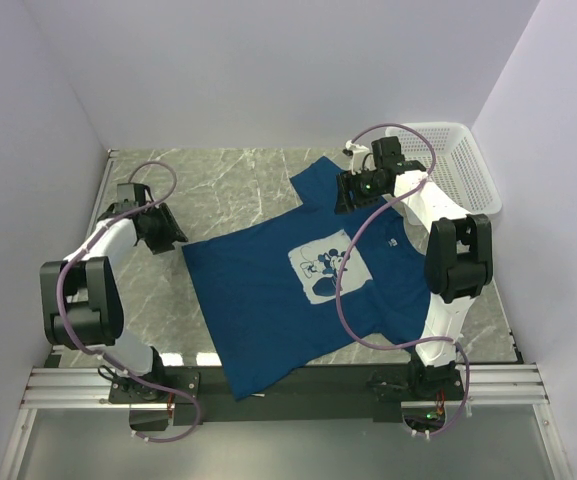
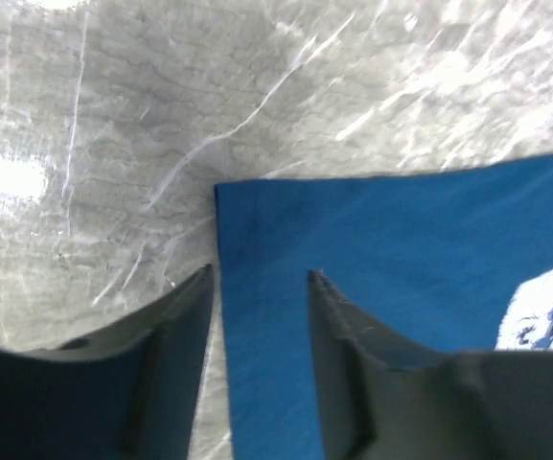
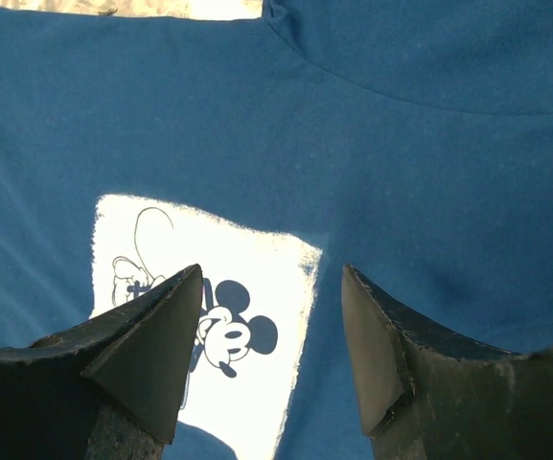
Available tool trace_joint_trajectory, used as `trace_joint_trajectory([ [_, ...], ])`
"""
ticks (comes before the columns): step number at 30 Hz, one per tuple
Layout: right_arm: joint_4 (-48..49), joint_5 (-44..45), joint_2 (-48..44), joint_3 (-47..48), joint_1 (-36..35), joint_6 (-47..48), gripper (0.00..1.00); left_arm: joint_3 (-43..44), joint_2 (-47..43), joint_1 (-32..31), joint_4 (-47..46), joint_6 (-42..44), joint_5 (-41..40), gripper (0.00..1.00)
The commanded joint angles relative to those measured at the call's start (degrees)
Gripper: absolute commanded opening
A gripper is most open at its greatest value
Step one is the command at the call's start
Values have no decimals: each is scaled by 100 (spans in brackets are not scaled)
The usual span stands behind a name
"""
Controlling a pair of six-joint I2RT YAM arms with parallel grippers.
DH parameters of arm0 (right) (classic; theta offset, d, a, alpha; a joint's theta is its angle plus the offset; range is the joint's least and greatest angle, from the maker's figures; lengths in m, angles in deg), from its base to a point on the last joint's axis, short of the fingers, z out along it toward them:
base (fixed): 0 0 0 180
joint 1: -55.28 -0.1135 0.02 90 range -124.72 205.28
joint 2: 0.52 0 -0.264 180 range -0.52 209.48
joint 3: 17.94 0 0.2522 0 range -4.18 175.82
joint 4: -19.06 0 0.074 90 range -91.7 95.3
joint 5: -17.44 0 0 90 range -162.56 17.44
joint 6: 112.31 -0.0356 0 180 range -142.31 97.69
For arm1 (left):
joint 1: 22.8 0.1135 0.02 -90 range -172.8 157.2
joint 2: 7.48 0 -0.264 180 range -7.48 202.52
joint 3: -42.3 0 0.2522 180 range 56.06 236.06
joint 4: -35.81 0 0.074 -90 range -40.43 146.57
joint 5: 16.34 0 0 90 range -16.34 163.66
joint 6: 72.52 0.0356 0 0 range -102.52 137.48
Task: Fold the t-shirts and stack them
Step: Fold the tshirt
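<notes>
From above, the blue t-shirt (image 1: 268, 300) lies spread flat on the marble counter (image 1: 228, 180), with a white basket (image 1: 460, 160) at the far right. Left wrist: the left claw (image 2: 257, 278) stands spread over the shirt's corner. Right wrist: the right claw (image 3: 271, 273) hangs spread above the mouse print (image 3: 257, 251).

One t-shirt (image 1: 258, 300); one basket (image 1: 465, 160); two pincers — left pincer (image 2: 257, 278), right pincer (image 3: 271, 273)

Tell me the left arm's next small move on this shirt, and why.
Probably lower the left gripper and close on the edge of the t-shirt near its corner: its jaws stand open, straddling that edge, one finger over the table, and the cloth lies flat, ungripped.
</notes>
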Motion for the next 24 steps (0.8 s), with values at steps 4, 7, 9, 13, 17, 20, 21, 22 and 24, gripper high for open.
trace_joint_trajectory([
  [4,27,15,-33,200,4,64,67,-173,-22,72,113,-20,179,53],
  [7,44,6,-42,182,-13,64,67,-234,136,64,26,-133,302,52],
  [9,36,-20,-42,174,-4,73,67,-217,260,64,-71,-221,364,48],
  [13,44,-55,-59,139,4,64,67,-16,654,55,-194,-336,250,45],
  [17,53,-82,-94,121,31,55,67,126,1050,72,-159,-318,109,42],
  [20,53,-108,-86,121,48,55,67,135,1183,29,-221,-301,126,40],
  [21,45,-108,-85,121,57,55,67,152,1200,20,-230,-292,118,39],
  [22,45,-117,-77,121,57,55,67,196,1218,-6,-247,-301,118,39],
  [24,36,-134,-68,121,66,55,67,231,1244,-15,-247,-301,65,38],
])
